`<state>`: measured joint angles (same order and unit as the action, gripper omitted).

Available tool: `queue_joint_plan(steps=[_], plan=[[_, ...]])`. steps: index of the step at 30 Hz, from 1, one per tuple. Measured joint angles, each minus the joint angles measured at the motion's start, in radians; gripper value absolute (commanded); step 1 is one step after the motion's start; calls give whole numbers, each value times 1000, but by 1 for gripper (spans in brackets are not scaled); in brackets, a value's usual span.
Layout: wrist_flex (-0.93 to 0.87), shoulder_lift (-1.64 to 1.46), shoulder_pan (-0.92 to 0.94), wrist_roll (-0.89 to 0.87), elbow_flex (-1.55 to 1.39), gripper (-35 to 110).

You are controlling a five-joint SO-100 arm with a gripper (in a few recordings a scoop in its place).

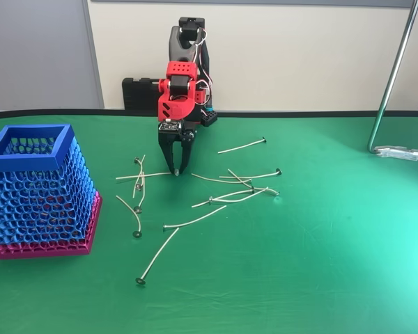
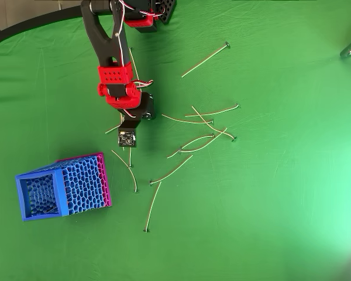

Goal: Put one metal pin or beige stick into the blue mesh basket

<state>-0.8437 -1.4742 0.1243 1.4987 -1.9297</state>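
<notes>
The blue mesh basket (image 1: 38, 188) with its pink base stands at the left of the green table; in the overhead view the basket (image 2: 61, 187) appears tilted. My gripper (image 1: 175, 170) points straight down at the table's middle. Its fingertips meet on the right end of one beige pin (image 1: 143, 177), which lies flat and stretches left from them. In the overhead view the wrist camera module (image 2: 127, 139) hides the fingers, and that pin (image 2: 113, 128) pokes out to the left of the arm. The basket is well to the left of the gripper.
Several more loose pins (image 1: 230, 195) lie scattered right of and in front of the gripper, and one pin (image 1: 157, 261) lies nearest the front edge. A metal stand pole (image 1: 393, 69) rises at the far right. A black box (image 1: 136, 94) sits behind the arm.
</notes>
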Motion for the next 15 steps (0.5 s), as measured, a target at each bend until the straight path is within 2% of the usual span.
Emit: queue_joint_plan(steps=[15], plan=[[-20, 0, -20, -37, 0, 1]])
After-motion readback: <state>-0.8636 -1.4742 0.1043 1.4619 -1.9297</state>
